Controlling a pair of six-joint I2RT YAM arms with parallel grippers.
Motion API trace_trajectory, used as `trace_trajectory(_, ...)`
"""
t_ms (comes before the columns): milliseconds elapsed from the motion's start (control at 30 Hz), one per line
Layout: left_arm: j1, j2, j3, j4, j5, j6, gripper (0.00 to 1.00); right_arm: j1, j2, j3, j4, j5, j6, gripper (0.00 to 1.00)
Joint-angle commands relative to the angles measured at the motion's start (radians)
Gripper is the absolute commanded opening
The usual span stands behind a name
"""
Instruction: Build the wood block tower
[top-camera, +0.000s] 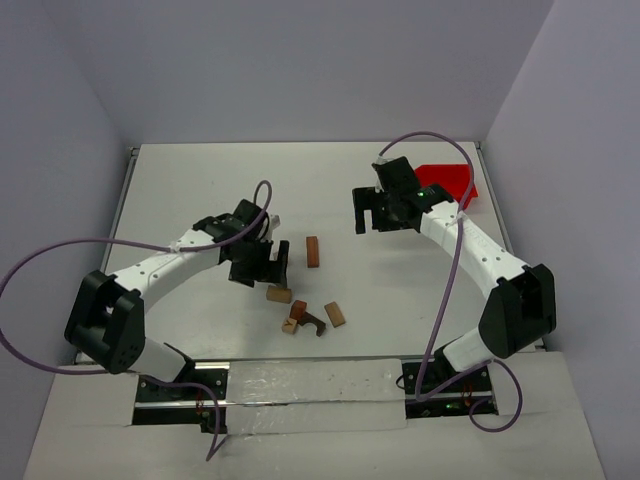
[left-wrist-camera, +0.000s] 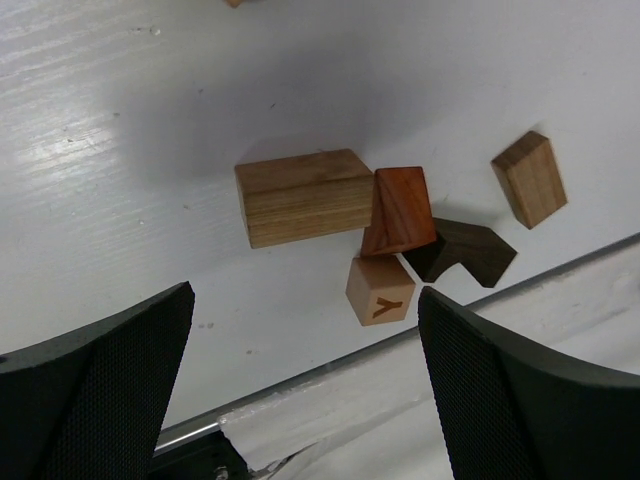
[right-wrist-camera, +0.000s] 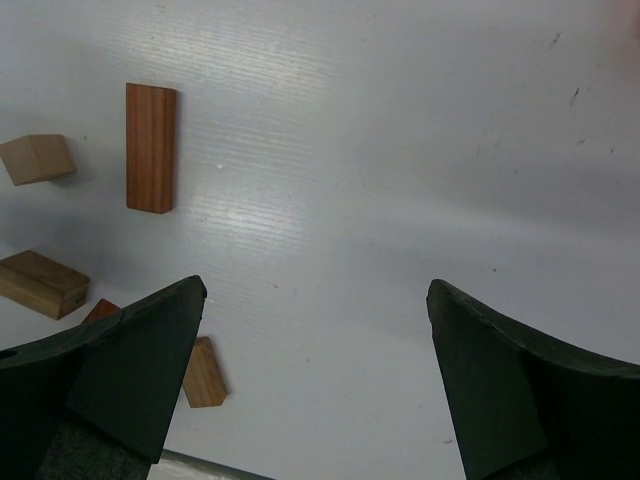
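No tower stands yet: the small tan-to-dark-brown wood blocks (top-camera: 279, 294) lie scattered on the white table (top-camera: 200, 190) near its front edge, so the left gripper (top-camera: 260, 265) hovers just behind them, spread wide and empty, seemingly for a first pick, while the right gripper (top-camera: 378, 218), equally spread and empty, hangs well apart near the red plastic bin (top-camera: 450, 180).

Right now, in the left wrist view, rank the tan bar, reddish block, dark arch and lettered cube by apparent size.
1. tan bar, clearly largest.
2. reddish block and dark arch: they look about alike, so unranked.
3. lettered cube, slightly smaller, a close call.
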Motion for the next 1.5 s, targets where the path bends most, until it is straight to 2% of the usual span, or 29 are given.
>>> trace_trajectory(0, -0.038, 0.052, 0.044, 0.024, -0.138, -0.024, 0.99, -0.007, -0.002, 0.046, 0.001, -0.014, 0.015, 1.0)
trace_trajectory(800, -0.131, 0.232, 0.112, 0.039, -0.172, -0.054, 0.99, -0.028, -0.021, 0.021, 0.01, -0.076, 0.03, 1.0)
trace_trajectory(1100, -0.139, 0.231, 0.09, 0.05, -0.184, -0.049, 0.99, -0.032, -0.02, 0.023, 0.007, -0.08, 0.028, 1.0)
trace_trajectory(1467, -0.16, 0.254, 0.104, 0.046, -0.184, -0.04, 0.83, -0.034, 0.0, 0.036, -0.003, -0.086, 0.027, 1.0)
